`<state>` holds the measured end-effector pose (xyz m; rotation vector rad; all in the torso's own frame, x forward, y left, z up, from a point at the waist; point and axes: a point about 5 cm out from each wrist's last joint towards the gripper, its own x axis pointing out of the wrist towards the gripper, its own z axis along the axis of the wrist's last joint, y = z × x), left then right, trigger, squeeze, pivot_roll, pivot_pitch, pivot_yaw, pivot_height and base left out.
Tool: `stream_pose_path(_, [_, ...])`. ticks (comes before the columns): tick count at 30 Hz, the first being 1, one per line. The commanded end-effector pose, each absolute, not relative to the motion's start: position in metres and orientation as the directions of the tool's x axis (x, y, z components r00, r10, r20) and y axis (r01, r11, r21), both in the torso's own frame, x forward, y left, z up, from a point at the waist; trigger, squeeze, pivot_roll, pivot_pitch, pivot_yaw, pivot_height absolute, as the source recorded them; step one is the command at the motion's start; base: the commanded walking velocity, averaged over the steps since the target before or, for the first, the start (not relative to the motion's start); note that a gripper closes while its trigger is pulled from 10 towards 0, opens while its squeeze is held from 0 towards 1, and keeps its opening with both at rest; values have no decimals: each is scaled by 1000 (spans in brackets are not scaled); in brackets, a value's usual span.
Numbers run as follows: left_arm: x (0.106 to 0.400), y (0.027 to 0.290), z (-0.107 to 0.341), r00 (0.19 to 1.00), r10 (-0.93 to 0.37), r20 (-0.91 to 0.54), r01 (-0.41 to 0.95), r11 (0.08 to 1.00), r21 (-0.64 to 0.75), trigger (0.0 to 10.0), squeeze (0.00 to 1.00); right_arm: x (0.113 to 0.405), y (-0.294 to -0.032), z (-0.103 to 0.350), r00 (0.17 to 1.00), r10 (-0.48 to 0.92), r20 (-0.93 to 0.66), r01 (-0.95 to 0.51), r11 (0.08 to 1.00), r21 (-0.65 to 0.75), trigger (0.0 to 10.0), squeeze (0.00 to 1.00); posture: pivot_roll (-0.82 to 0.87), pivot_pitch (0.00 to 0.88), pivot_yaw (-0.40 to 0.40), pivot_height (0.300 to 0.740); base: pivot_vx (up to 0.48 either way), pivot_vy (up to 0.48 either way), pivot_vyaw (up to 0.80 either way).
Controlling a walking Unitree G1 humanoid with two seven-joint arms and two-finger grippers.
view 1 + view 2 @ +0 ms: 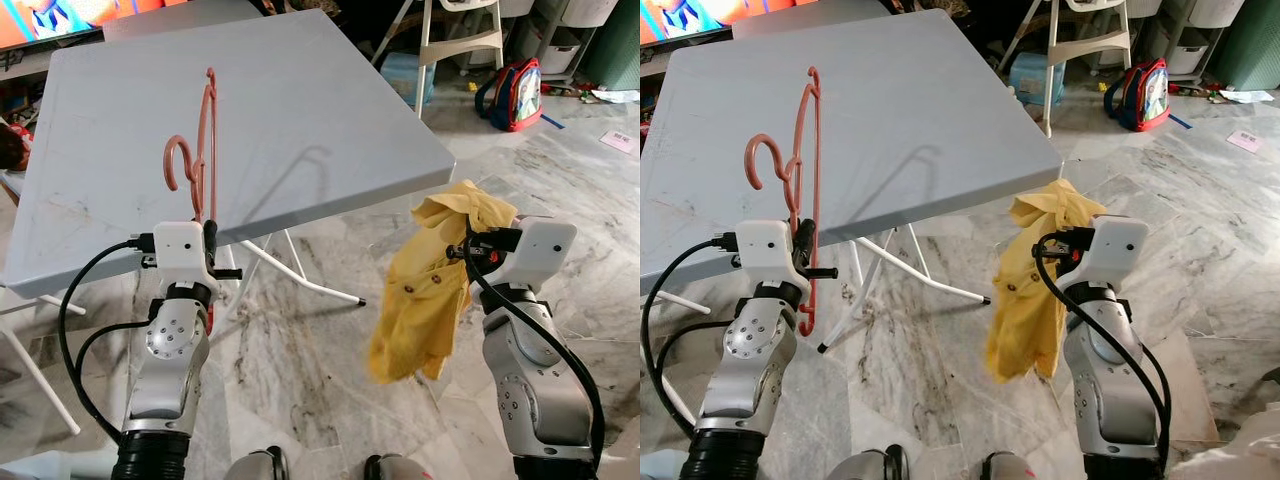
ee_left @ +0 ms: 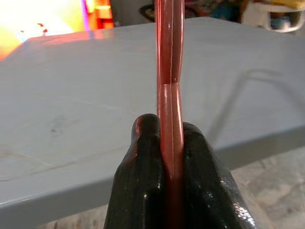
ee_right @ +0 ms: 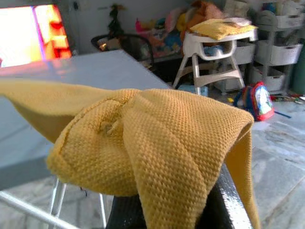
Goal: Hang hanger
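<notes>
**Hanger in the left claw, garment in the right**

The left claw point(image 1: 207, 240) is clenching a salmon-pink hanger point(image 1: 203, 150) and holding it upright in front of the near edge of the grey bench point(image 1: 300, 110). The hanger's hook is curling toward the robot's left, and its frame is rising above the bench top while its lower end is reaching down beside the wrist. In the left wrist view, both black fingers point(image 2: 143, 167) are pressing against the hanger's flat bar.

The right claw point(image 1: 470, 245) is gripping a yellow knitted garment point(image 1: 425, 290), which is hanging down over the marble floor point(image 1: 300, 370), just off the bench's near right corner. The cloth is draping over the fingers, so their exact spacing is probably closed but is hard to confirm.

Beyond the bench, a white high chair point(image 1: 455, 40) is standing, with a red and blue backpack point(image 1: 512, 92) lying on the floor to its right.
</notes>
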<state>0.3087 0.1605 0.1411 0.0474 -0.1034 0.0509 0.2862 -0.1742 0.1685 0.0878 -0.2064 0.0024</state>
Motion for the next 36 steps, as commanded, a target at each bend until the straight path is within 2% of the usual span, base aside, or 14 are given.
stream_pose_path(1, [308,167,138,993,76,86,-81,995,57,10000,0,285,-167,180,966,24,257,-47,995,86,10000,0,-79,167,47,740,0,0,800])
stream_pose_path(20, [307,172,136,995,63,75,-68,995,69,10000,0,285,-161,185,958,52,281,-84,991,105,10000,0,-74,167,49,740,0,0,795])
stream_pose_path(29, [307,164,141,995,-9,98,7,1000,20,10000,0,285,-164,186,958,27,285,-66,990,128,10000,0,-73,160,44,740,0,0,0])
stream_pose_path(36, [308,160,147,993,-24,116,26,1000,-13,10000,0,286,-163,188,957,31,289,-70,990,125,10000,0,-74,156,40,740,290,0,0])
